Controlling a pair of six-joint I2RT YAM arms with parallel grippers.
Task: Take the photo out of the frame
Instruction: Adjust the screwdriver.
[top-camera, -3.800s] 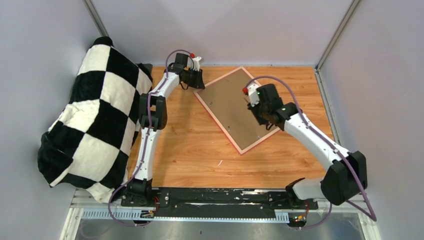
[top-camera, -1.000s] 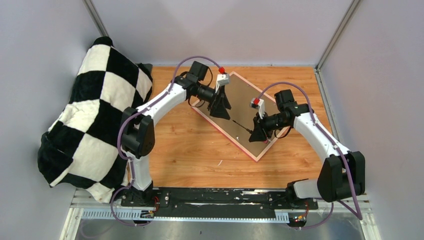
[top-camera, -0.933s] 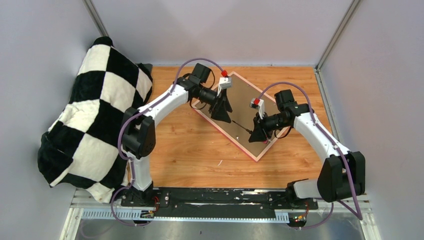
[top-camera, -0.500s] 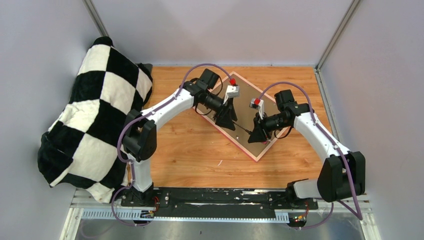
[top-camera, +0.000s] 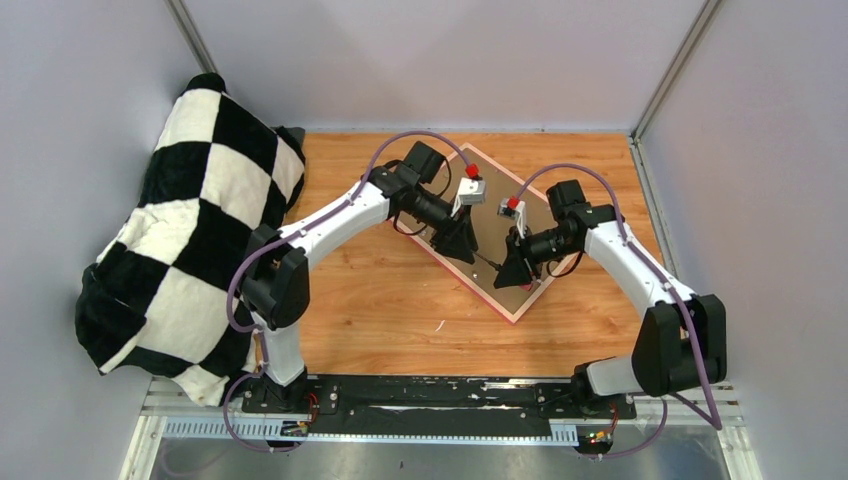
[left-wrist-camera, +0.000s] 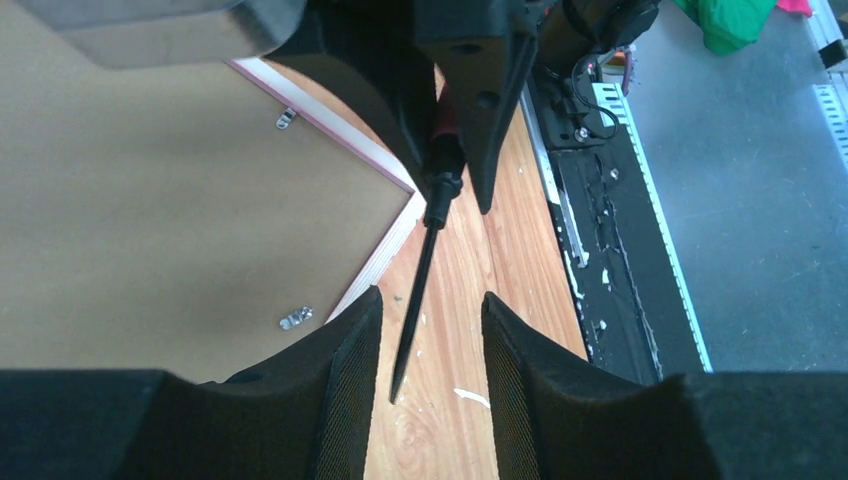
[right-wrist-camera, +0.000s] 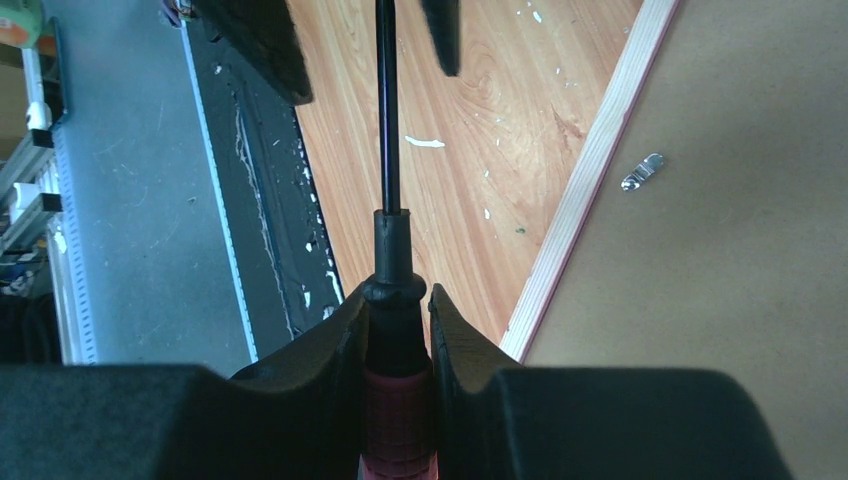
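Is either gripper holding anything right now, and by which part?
Right gripper grips the screwdriver by its handle. Left gripper holds nothing; its open jaws flank the shaft tip.

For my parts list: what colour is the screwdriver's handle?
The screwdriver handle is red with a black collar; best in the right wrist view.

I can read no text, label, brand or number anywhere: none on the pink-edged picture frame (left-wrist-camera: 330, 130), the brown cardboard backing board (left-wrist-camera: 150, 200) or the red-handled screwdriver (right-wrist-camera: 392, 260).
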